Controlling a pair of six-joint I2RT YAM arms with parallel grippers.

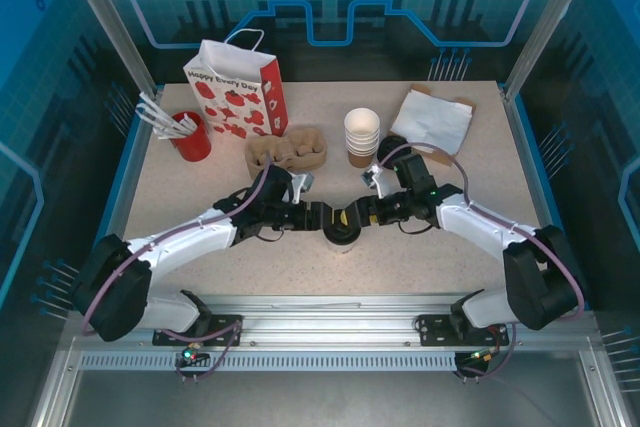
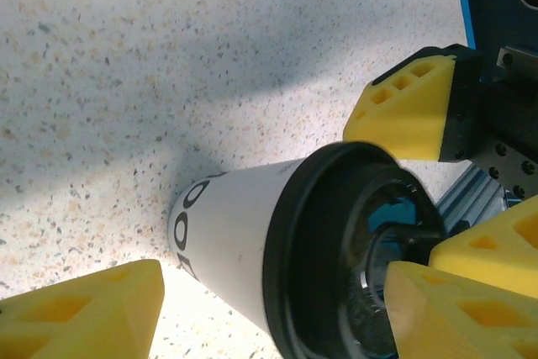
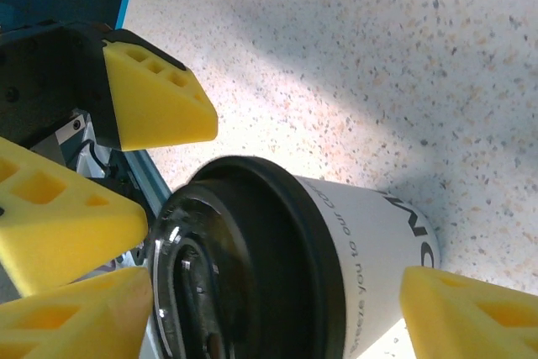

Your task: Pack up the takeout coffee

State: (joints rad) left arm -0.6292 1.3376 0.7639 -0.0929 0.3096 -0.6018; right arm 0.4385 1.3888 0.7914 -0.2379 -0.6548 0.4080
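Speckled pale table point(image 1: 480, 247) sits inside a blue-walled enclosure. At its near middle the takeout coffee point(image 1: 340, 236) stands upright with its black lid on, between the two arms. On one side the left end effector point(image 1: 325, 219) reaches in, on the other the right end effector point(image 1: 355, 215), each straddling the cup. Both are released. In the left wrist view a strip of table shows between one yellow finger point(image 2: 84, 313) and the cup wall. In the right wrist view the yellow fingers point(image 3: 471, 317) stand on either side of the cup, spread wider than it. Farther back are a red-printed gift bag point(image 1: 240, 87), a cardboard cup carrier point(image 1: 287, 152) and a stack of white cups point(image 1: 362, 135).
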